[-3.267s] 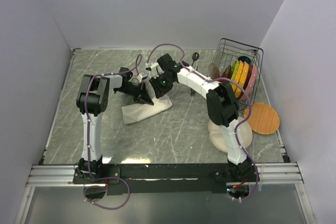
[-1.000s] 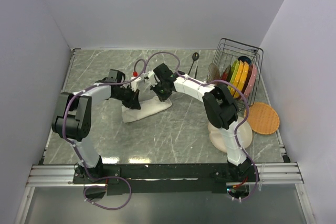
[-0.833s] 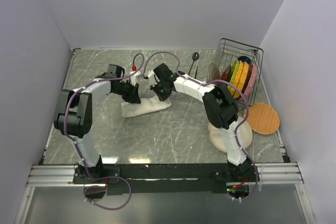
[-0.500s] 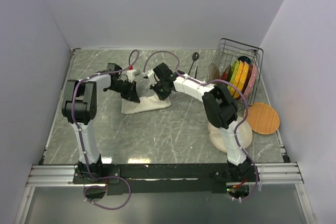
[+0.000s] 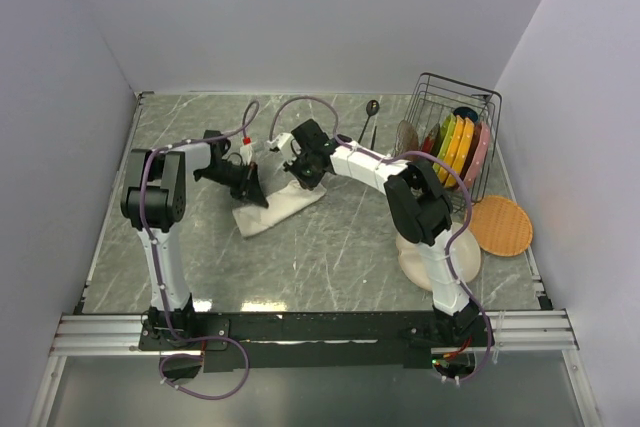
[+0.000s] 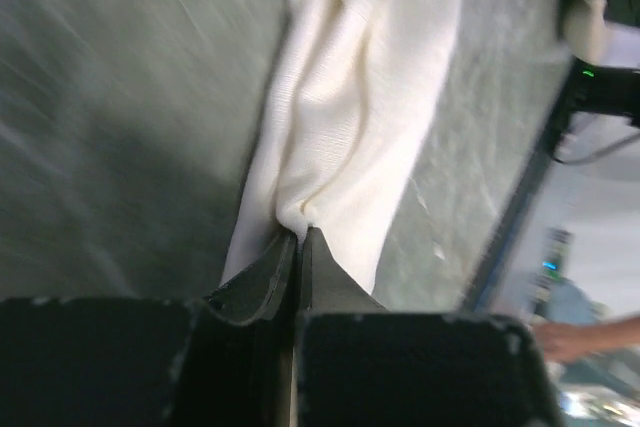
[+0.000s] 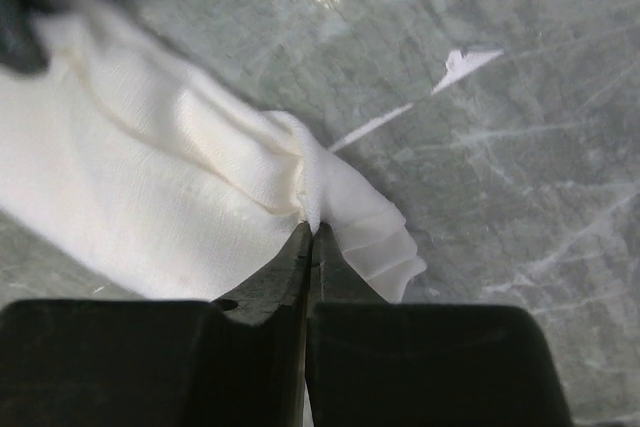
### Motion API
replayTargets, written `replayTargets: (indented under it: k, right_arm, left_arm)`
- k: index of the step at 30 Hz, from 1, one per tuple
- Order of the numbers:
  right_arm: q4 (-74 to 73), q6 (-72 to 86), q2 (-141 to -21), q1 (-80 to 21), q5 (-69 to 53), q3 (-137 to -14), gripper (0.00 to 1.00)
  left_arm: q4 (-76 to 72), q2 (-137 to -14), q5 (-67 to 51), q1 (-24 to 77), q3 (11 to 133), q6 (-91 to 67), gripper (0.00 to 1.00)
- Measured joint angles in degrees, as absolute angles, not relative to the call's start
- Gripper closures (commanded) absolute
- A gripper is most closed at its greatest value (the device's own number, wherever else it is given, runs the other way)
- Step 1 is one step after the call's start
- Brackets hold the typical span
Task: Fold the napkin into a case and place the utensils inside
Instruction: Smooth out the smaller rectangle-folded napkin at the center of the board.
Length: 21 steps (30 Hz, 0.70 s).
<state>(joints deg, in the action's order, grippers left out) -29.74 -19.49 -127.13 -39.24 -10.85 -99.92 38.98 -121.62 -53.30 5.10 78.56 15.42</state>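
The cream-white napkin (image 5: 283, 209) lies on the marble table as a long, narrow, layered strip running diagonally. My left gripper (image 5: 253, 190) is shut on a pinched fold at its left end; the left wrist view shows the fingertips (image 6: 298, 237) closed on the napkin (image 6: 350, 117). My right gripper (image 5: 306, 176) is shut on the strip's far right end; in the right wrist view it (image 7: 311, 229) pinches the stacked layers of the napkin (image 7: 180, 177). A dark spoon (image 5: 370, 111) lies behind the right arm. The fork is hidden.
A wire dish rack (image 5: 482, 137) with colourful upright plates stands at the back right. An orange round plate (image 5: 500, 225) lies in front of it. A beige plate (image 5: 418, 259) sits under the right arm. Side walls close in the table.
The left arm has drawn its elbow back and swung its gripper slightly nearer, pulling the napkin's left end toward the near edge so the strip lies diagonally. The right arm has barely moved.
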Motion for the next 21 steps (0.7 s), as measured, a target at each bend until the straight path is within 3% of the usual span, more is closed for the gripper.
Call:
replayTargets:
  k: [8, 13, 16, 21]
  right_arm:
    - [-23.0, -24.2, -125.6, -40.6, -14.2, -95.4, 1.00]
    - [-23.2, -24.7, -125.6, -40.8, -14.1, -95.9, 0.71]
    - [-25.1, -23.4, -126.1, -40.8, -13.2, -98.7, 0.60]
    - [-29.9, -19.9, -126.1, -40.4, -14.3, -106.4, 0.57]
  left_arm:
    - [39.4, -119.3, -57.7, 5.0, 69.5, 9.8, 0.99]
    - [39.3, -120.2, -58.3, 4.5, 69.5, 7.3, 0.99]
    - [39.8, -121.3, -59.5, 4.0, 70.0, 6.2, 0.99]
    - [41.1, -123.3, -61.3, 3.3, 70.9, 5.2, 0.99]
